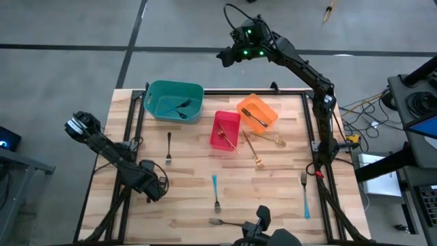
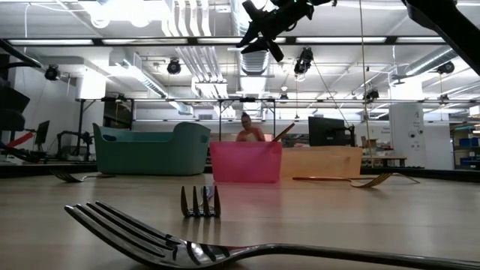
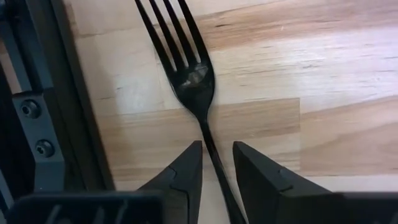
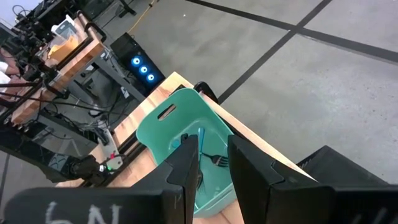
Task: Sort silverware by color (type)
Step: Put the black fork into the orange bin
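Altogether three bins (image 1: 175,100); left gripper (image 3: 216,163) fingers straddle one dark fork (image 3: 186,68), slightly apart

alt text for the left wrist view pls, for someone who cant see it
A dark fork lies flat on the light wooden table, its thin handle running between the two dark fingers of the left gripper, which stand slightly apart around it. A black metal frame borders the table.

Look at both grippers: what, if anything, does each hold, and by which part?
The left gripper has its fingers either side of a dark fork's handle; they do not grip it yet. The right gripper, raised to the right of the teal bin, holds nothing.
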Controlling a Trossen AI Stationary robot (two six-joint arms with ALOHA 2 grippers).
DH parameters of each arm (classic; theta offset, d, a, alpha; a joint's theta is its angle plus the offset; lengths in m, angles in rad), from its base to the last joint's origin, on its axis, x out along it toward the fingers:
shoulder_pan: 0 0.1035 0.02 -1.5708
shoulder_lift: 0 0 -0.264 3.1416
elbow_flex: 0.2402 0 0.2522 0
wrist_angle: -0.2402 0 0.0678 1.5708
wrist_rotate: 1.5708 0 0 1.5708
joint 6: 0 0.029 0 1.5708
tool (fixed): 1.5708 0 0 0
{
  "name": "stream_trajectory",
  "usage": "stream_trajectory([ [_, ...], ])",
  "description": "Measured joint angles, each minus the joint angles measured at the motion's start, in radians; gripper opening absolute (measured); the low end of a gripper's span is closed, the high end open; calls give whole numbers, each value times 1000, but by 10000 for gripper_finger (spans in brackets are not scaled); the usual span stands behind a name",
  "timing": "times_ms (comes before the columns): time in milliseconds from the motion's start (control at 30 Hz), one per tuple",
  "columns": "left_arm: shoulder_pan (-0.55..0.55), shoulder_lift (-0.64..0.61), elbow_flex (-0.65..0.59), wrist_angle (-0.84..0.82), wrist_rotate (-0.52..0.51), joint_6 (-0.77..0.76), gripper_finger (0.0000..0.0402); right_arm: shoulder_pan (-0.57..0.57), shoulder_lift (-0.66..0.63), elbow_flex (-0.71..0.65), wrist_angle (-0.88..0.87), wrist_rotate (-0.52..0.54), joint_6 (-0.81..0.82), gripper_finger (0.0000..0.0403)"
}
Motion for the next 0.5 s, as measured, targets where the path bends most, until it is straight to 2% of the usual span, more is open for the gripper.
stream_trajectory([
  [300,0,0,-1,7,-8,-10,41,0,0,0,-19,0,-19,77],
  [500,0,0,-1,7,-9,-13,37,0,0,0,-22,0,-28,77],
])
